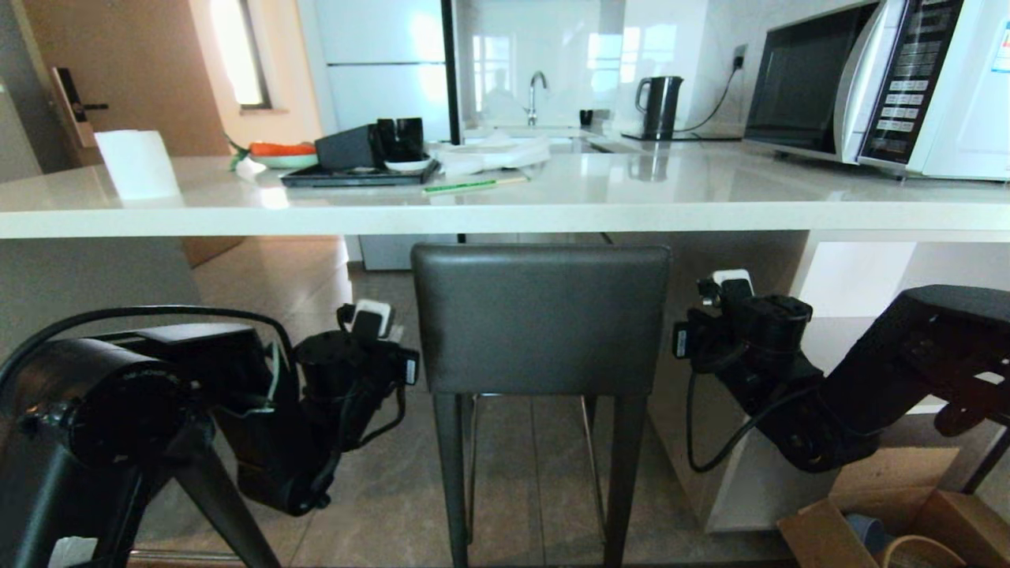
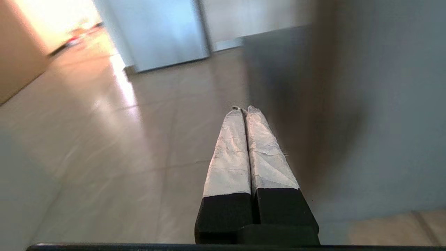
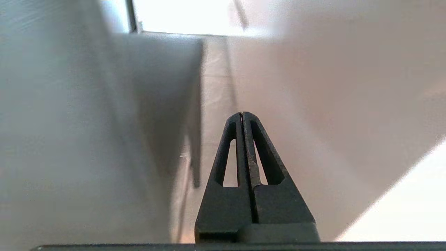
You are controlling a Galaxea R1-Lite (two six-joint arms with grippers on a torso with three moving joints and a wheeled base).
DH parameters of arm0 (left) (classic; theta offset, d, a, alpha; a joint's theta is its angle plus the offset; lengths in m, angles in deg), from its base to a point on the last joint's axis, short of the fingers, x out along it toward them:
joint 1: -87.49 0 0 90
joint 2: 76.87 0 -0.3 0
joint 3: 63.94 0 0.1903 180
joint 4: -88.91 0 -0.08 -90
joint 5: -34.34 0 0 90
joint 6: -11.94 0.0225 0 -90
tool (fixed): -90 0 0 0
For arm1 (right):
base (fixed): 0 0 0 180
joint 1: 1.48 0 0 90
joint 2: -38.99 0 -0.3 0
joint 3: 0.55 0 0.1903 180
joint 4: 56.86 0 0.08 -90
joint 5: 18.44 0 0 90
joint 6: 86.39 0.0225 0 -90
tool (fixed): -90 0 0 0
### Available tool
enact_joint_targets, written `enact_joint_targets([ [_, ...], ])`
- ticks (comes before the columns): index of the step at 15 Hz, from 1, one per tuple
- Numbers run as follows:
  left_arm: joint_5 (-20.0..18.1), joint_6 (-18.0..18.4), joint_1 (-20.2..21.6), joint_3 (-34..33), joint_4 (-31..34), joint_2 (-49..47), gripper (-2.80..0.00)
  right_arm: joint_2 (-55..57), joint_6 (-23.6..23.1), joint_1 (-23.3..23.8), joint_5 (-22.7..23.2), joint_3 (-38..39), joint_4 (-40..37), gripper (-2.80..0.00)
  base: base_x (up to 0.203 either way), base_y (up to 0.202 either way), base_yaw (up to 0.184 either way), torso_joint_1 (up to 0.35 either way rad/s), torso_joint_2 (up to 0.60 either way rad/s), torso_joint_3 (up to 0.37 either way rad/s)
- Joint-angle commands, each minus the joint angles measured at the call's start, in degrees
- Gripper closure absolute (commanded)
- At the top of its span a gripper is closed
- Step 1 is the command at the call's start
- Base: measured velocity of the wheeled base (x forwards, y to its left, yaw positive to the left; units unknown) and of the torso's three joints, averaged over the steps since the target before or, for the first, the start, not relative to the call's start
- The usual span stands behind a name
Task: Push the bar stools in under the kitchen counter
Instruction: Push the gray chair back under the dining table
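One bar stool (image 1: 540, 315) stands in front of me, its dark grey backrest just below the front edge of the white kitchen counter (image 1: 710, 207). Its slim legs and thin footrest show beneath. My left arm (image 1: 339, 386) is beside the backrest's left edge and my right arm (image 1: 757, 339) beside its right edge. The left gripper (image 2: 244, 109) has white-wrapped fingers pressed together, empty, with the stool's side (image 2: 348, 104) a blurred dark mass close by. The right gripper (image 3: 241, 114) is shut and empty, between the stool's side (image 3: 69, 122) and the counter's pale panel (image 3: 331, 104).
On the counter are a microwave (image 1: 884, 87), a black kettle (image 1: 659, 106), a tray with black cups (image 1: 359, 170) and a paper roll (image 1: 138, 162). An open cardboard box (image 1: 892, 521) sits on the tiled floor at the right, by the counter's side panel (image 1: 734, 473).
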Motion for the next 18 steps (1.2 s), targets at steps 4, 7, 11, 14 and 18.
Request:
enact_joint_targets([
  [4,-0.1,-0.1,4.7,-2.1,-0.6,4.9,0.00,-3.8,0.0,3.2,0.2,3.6,1.1,0.00,0.000,0.000,0.000,0.000,0.00,0.000],
  [7,-0.3,-1.0,5.0,-5.2,-0.6,10.4,0.00,-7.7,0.0,3.0,0.4,8.5,2.2,0.00,0.000,0.000,0.000,0.000,0.00,0.000],
  [11,0.2,-3.0,1.8,-13.3,-0.6,20.9,0.00,-14.8,0.0,2.5,1.3,19.8,6.0,0.00,0.000,0.000,0.000,0.000,0.00,0.000],
  [14,1.3,-3.3,0.0,-17.5,-0.6,29.6,0.00,-22.9,-0.8,1.9,1.4,26.2,9.8,0.00,0.000,0.000,0.000,0.000,0.00,0.000],
  [18,3.3,-3.0,-1.9,-20.3,3.6,46.8,0.00,-39.0,-4.4,1.6,1.5,29.5,7.7,0.00,0.000,0.000,0.000,0.000,0.00,0.000],
])
